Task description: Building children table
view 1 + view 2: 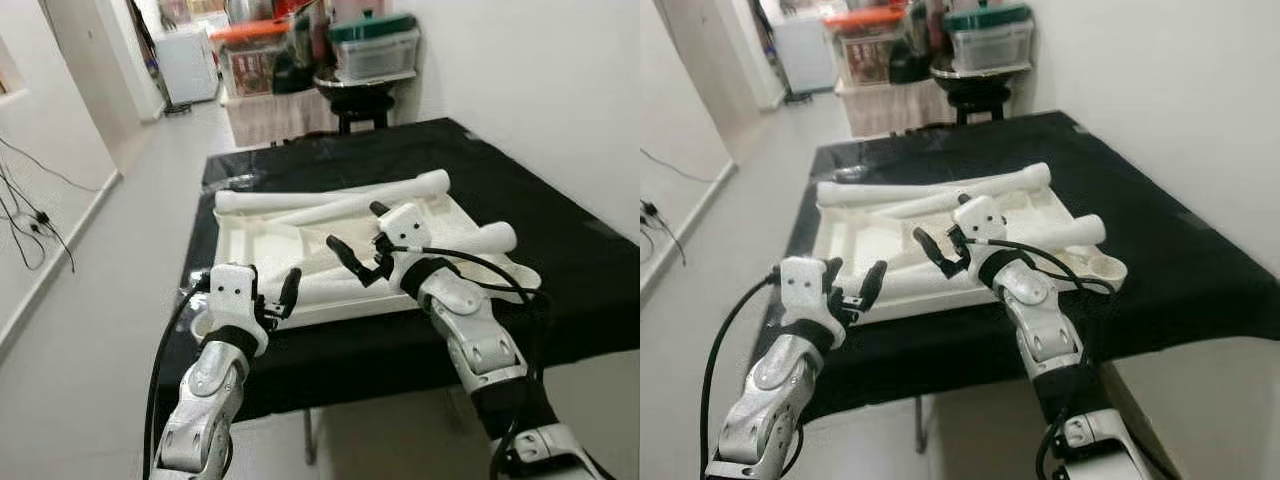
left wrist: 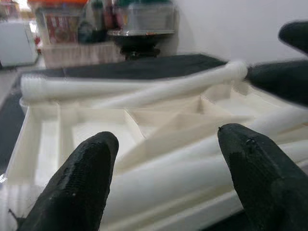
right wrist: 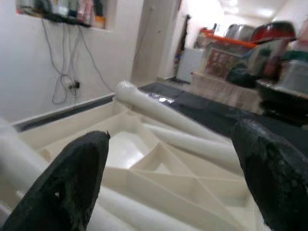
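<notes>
A white ribbed children's tabletop (image 1: 250,238) lies upside down on the black-covered table (image 1: 570,260). Several white tube legs rest on it: a long one (image 1: 330,193) along the far edge, one (image 1: 330,289) along the near edge, and one (image 1: 497,238) sticking out to the right. My left gripper (image 1: 276,299) is open at the tabletop's near left corner, pointing across the near leg (image 2: 168,180). Over the middle of the tabletop my right gripper (image 1: 358,236) hovers open, and the ribs (image 3: 159,168) lie just beneath it. Neither gripper holds anything.
A white wall runs close along the table's right side. Behind the table a stool (image 1: 362,100) carries lidded storage boxes (image 1: 375,45), with more bins beside it. Bare floor (image 1: 110,280) lies to the left, with cables (image 1: 30,220) hanging by the left wall.
</notes>
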`<state>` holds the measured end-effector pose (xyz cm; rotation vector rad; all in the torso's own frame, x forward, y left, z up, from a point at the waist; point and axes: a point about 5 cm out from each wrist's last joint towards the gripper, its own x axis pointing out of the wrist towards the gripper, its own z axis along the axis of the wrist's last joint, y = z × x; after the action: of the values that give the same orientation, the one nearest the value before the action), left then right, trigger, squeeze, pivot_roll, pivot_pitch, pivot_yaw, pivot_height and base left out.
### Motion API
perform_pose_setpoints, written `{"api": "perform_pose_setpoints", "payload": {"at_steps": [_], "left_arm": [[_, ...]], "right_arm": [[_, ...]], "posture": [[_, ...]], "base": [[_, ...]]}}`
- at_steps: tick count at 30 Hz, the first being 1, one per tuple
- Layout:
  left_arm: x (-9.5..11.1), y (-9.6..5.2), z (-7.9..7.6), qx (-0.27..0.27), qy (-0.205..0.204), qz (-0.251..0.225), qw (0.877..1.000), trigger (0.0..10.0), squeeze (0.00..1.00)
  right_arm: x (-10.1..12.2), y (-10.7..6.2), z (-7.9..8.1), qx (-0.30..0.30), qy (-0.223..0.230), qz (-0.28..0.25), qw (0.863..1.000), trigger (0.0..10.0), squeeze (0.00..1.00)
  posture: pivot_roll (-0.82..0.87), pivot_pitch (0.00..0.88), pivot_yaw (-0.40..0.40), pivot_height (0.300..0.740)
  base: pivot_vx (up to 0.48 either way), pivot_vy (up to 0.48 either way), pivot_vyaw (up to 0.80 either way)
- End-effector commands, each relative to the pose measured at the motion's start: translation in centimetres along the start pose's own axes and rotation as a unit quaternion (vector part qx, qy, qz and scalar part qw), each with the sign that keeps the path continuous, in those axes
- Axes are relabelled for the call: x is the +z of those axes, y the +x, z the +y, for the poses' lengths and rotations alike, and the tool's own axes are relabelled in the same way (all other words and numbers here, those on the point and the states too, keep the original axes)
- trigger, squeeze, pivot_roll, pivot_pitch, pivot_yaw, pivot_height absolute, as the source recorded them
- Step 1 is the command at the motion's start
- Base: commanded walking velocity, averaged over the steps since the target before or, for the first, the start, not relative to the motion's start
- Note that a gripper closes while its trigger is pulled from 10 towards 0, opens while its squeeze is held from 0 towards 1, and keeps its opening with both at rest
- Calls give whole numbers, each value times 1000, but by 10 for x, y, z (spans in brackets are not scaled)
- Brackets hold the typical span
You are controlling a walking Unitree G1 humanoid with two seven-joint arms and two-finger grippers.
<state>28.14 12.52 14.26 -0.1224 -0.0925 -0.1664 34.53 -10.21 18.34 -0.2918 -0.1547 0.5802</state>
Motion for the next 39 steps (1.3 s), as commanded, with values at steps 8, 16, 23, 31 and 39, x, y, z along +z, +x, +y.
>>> {"api": "perform_pose_setpoints", "payload": {"at_steps": [8,16,23,31,39], "left_arm": [[-5,7,14,30,19,32,999,10000,0],[2,6,11,1,1,17,1000,10000,0],[4,7,6,-18,-1,18,1000,10000,0],[1,6,-2,-40,-2,27,999,10000,0],[-4,1,-11,-74,14,35,997,10000,0]], "right_arm": [[-20,-3,-12,-89,8,65,994,10000,0],[-20,-7,-14,-94,24,64,993,10000,0],[-16,-6,-19,-97,-8,58,994,10000,0],[-13,-6,-17,-64,-8,44,997,10000,0],[-10,-8,-26,-40,-35,51,997,10000,0]], "posture": [[-115,0,88,740],[-119,0,95,740],[-121,0,97,740],[-120,0,98,740],[-117,0,95,740]], "base": [[0,-91,0],[91,0,200],[386,0,457],[394,0,264],[94,0,0]]}}
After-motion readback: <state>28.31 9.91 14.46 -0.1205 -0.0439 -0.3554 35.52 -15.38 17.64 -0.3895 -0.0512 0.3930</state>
